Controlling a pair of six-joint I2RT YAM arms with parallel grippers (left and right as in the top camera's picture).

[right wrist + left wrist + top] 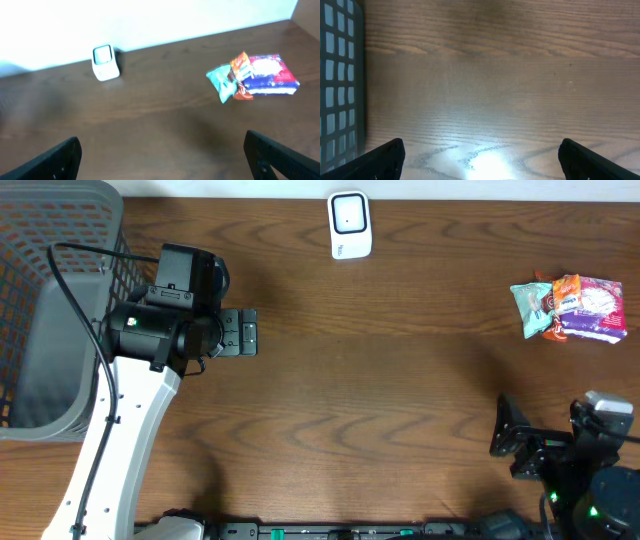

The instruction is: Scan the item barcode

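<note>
A small pile of snack packets (568, 308) lies at the right of the table: a teal one, an orange one and a purple-and-white one; which is the item I cannot tell. The same packets (252, 75) show in the right wrist view. A white barcode scanner (349, 225) stands at the table's far edge, and the scanner (105, 62) shows there too. My left gripper (240, 332) is open over bare wood beside the basket, its fingers (385, 159) wide apart. My right gripper (508, 442) is open near the front right, well short of the packets, with nothing between its fingers (282, 157).
A grey mesh basket (60, 310) fills the table's left end, and its wall (340, 75) runs along the left edge of the left wrist view. Brown wood stretches between the two arms.
</note>
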